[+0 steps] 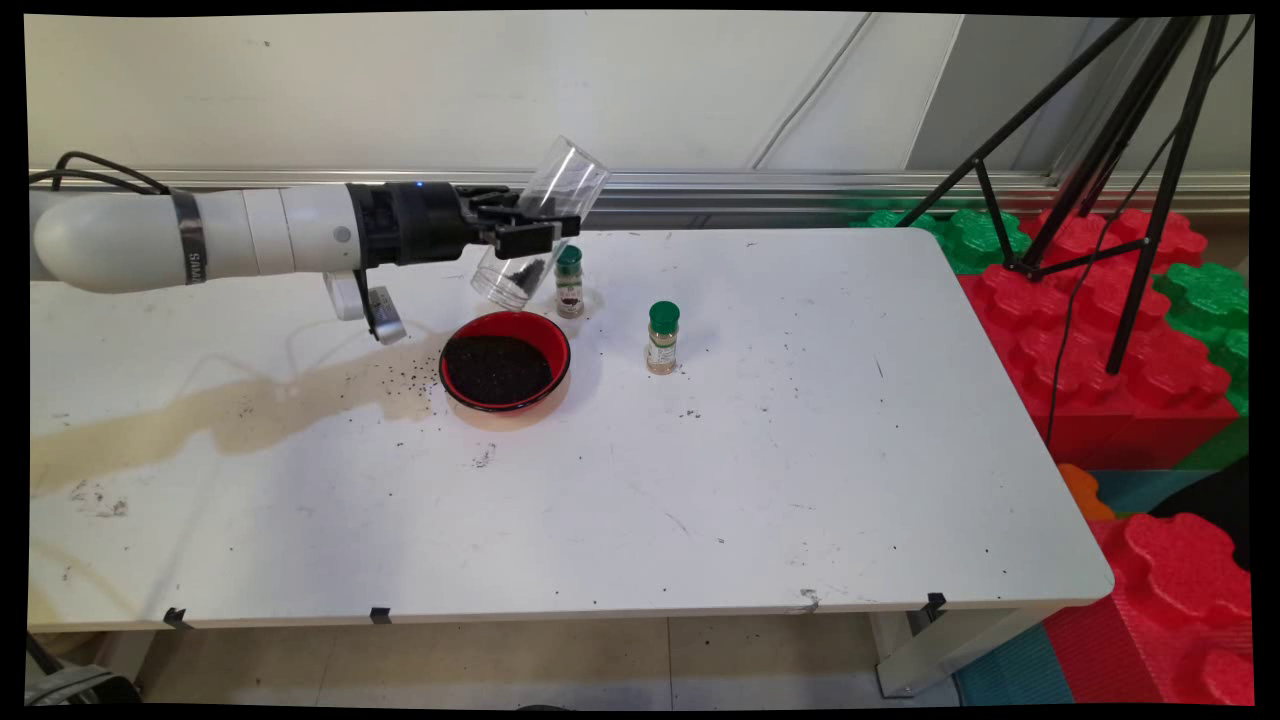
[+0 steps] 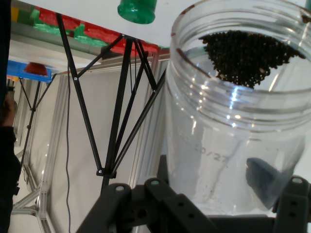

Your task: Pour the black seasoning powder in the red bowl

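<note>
The gripper is clamped on a clear plastic jar, holding it in the air above the far middle of the white table. The jar's long axis runs on a slant: its mouth points down and to the left, toward the red bowl, and its closed base points up and to the right, toward the wall. A small heap of dark grains sits just inside the mouth, and the hand view shows one black fingertip through the clear wall.

The bowl stands just below and in front of the mouth, full of the same dark grains. A green-capped spice bottle stands upright just right of the jar's mouth, very close to it; a second green-capped bottle stands upright further right, apart from the bowl.

Left of the bowl a brownish shadow stretches toward the table's left edge, with loose grains scattered around it. The right half and the whole near side of the table are open, reaching to the rounded right corner. Beyond that edge rise red and green foam blocks and a black tripod, well apart from the gripper
</note>
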`<state>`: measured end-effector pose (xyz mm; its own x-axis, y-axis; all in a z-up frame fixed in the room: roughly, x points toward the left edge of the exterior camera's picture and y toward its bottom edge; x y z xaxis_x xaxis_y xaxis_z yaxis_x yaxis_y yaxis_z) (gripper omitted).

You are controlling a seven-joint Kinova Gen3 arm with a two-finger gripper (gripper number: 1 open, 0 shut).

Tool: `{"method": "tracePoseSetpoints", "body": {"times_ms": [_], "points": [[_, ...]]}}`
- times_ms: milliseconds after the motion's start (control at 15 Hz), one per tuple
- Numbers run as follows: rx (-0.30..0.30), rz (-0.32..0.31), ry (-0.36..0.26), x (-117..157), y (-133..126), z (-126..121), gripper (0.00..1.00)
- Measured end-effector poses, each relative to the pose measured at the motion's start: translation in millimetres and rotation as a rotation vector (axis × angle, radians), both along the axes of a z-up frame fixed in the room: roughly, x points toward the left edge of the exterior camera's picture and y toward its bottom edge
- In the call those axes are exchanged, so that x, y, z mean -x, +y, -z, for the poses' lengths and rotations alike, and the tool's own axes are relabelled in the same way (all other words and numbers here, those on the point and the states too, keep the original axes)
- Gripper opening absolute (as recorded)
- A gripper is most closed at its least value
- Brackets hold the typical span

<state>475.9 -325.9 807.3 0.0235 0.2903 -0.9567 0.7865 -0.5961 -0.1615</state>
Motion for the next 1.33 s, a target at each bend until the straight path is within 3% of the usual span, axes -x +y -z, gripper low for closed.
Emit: {"method": "tracePoseSetpoints", "body": {"times_ms": [1333], "points": [[0.035,-0.003,0.054,-1.8,7.8,0.2,0.00]]}}
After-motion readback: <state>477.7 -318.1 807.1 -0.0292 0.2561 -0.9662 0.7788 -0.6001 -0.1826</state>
